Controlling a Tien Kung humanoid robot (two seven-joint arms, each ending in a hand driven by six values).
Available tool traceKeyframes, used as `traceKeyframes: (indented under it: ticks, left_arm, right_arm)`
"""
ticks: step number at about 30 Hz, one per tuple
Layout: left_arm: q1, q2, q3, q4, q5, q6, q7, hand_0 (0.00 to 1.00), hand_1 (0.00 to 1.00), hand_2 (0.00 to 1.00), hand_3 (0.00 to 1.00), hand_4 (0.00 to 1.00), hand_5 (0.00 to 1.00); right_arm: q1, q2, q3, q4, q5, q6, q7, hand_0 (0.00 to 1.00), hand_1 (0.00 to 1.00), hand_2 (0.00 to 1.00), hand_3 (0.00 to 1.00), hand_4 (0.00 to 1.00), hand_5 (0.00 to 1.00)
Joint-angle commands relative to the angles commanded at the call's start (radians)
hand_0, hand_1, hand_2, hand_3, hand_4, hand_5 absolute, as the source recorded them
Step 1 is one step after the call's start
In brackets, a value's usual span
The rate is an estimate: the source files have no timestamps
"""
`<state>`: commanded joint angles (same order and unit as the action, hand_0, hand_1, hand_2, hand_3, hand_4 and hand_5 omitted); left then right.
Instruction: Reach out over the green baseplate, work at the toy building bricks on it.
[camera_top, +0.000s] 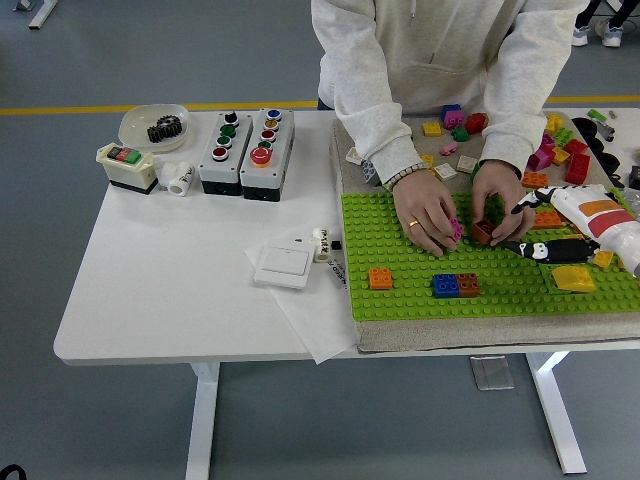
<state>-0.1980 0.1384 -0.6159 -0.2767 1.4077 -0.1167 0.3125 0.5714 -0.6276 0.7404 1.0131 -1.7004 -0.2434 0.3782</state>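
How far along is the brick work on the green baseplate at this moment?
Done: an orange brick and a joined blue and brown brick pair sit on the green studded baseplate. In hand: a person's hands hold a pink brick and a brown brick over the baseplate; the robot's right hand hangs open beside them. Left: the loose brick pile behind.

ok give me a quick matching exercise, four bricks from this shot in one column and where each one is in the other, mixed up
Things:
1. orange brick
2. blue brick
3. yellow brick
4. brown brick

Places:
A. held at the person's hand, close to the robot's right hand
B. alone on the green baseplate, nearest its left edge
C. near the baseplate's front edge, touching a dark brown brick
D. on the baseplate below the robot's right hand

Pairs: 1-B, 2-C, 3-D, 4-A
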Motion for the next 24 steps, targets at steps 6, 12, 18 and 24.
traceKeyframes:
  ticks: [6,12,18,24]
  left_arm:
    - [0.004,-0.001,-0.001,0.0,0.003,-0.002,-0.002,0.735,0.739,0.732,0.596,0.659,0.599]
    - [0.007,-0.001,-0.002,0.0,0.006,-0.006,-0.004,0.735,0.738,0.724,0.596,0.66,0.599]
    - [0.004,0.0,0.004,0.0,-0.002,-0.007,-0.007,0.735,0.738,0.723,0.596,0.659,0.599]
    - [0.002,0.001,0.008,0.001,-0.011,-0.004,-0.008,0.735,0.733,0.718,0.596,0.659,0.601]
  right_arm:
    - [-0.003,0.0,-0.003,0.0,-0.005,0.008,0.009,0.702,0.655,0.696,0.611,0.886,0.621]
    - [-0.006,0.0,-0.005,-0.001,-0.006,0.015,0.015,0.702,0.655,0.696,0.606,0.879,0.579]
    - [-0.007,0.0,-0.001,-0.002,-0.01,0.023,0.016,0.701,0.655,0.696,0.605,0.877,0.571]
    - [-0.006,-0.001,0.004,0.0,-0.011,0.026,0.017,0.701,0.655,0.696,0.607,0.877,0.569]
